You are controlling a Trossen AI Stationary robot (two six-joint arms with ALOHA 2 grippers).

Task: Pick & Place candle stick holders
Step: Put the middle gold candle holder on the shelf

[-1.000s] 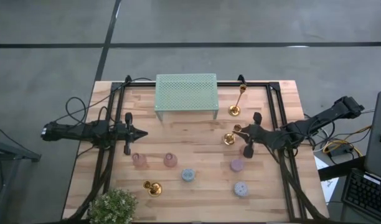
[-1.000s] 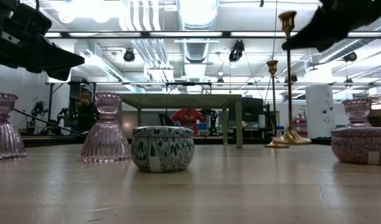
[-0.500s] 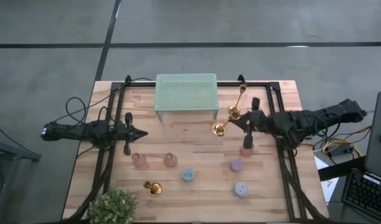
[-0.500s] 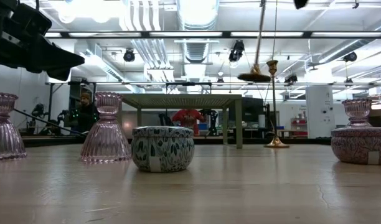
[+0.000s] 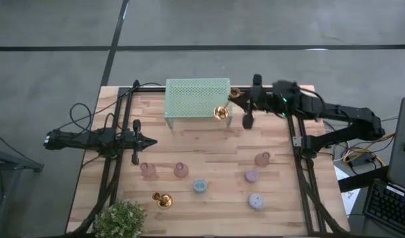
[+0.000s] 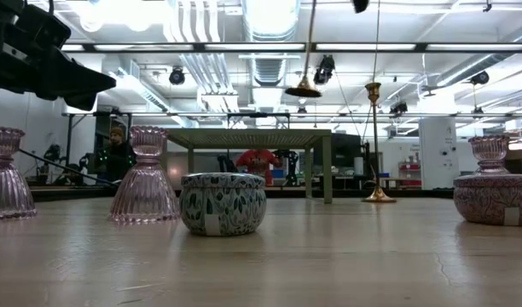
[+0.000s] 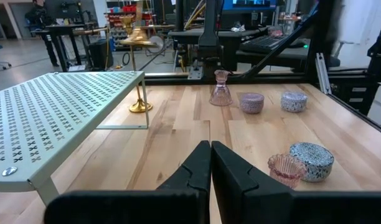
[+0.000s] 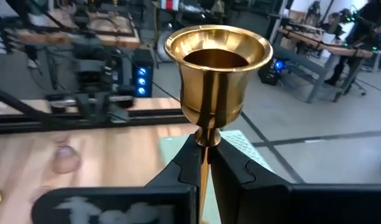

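Observation:
My right gripper (image 5: 241,96) (image 8: 205,148) is shut on a gold candle stick holder (image 6: 304,87), which hangs above the right end of a green perforated rack (image 5: 198,98). A second candle stick holder (image 6: 378,194) (image 7: 139,107) stands upright on its round base just right of the rack. A third (image 5: 163,199) stands on the table near the front left. At the table's left my left gripper (image 5: 151,141) (image 7: 210,152) is shut on nothing and held level. My right gripper pinches the slim stem (image 8: 205,138) just under the cup top (image 8: 216,56) between its two fingers (image 8: 181,163). The fingers come in about level from the table's right and lie across the stem. The holder hangs upright, with its round base (image 6: 304,89) lifted clear above the rack.
Pink ribbed glass holders (image 5: 148,170) (image 5: 181,170) (image 5: 263,158) and round patterned tins (image 5: 200,186) (image 5: 256,200) (image 5: 253,175) stand across the table's front half. A potted plant (image 5: 120,218) stands at the front left corner. Black frame rails (image 5: 298,142) run along both sides.
My right gripper has risen and swung toward the far edge and the rack, staying shut on the candle stick holder. The holder stood with its base on the table right of centre and is now lifted clear, upright, above the rack's right end.

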